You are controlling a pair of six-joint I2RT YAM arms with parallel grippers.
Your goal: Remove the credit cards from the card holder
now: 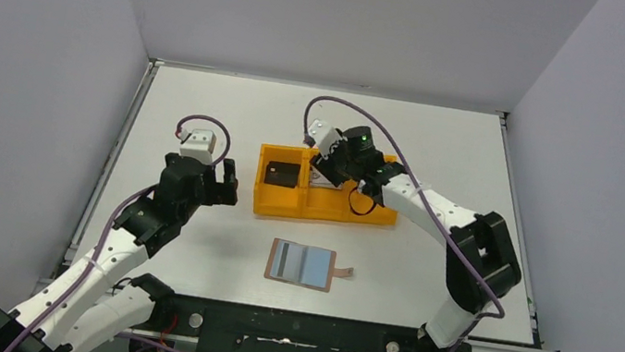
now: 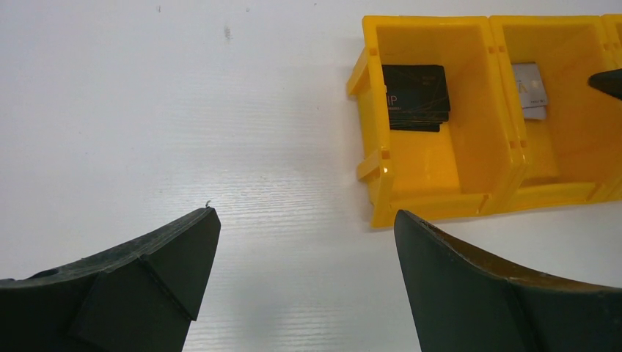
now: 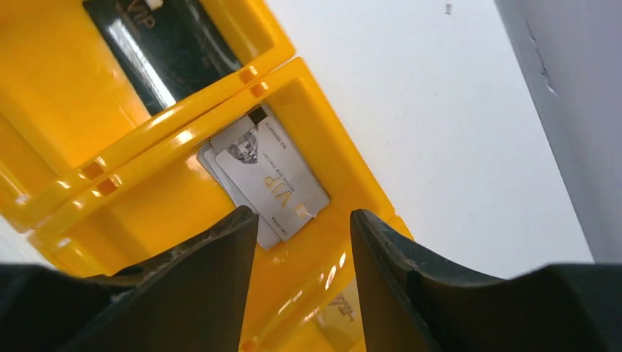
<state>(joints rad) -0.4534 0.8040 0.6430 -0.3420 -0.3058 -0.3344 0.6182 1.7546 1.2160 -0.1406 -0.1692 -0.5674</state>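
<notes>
The card holder (image 1: 300, 265) lies open and flat on the table in front of the arms, its grey-blue inside up. Black credit cards (image 2: 414, 95) lie in the left compartment of the orange tray (image 1: 281, 205). Silvery grey cards (image 3: 268, 176) lie stacked in the middle compartment. My right gripper (image 3: 302, 216) hangs just above them, open, with nothing between its fingers. A gold-tan card (image 3: 345, 304) shows partly under it in the neighbouring compartment. My left gripper (image 2: 304, 216) stands wide open over bare table, left of the tray.
The orange tray (image 2: 381, 183) sits mid-table with its left end close to my left gripper's right finger. The right arm reaches over the tray from the right. White walls (image 1: 47, 52) close the table on three sides.
</notes>
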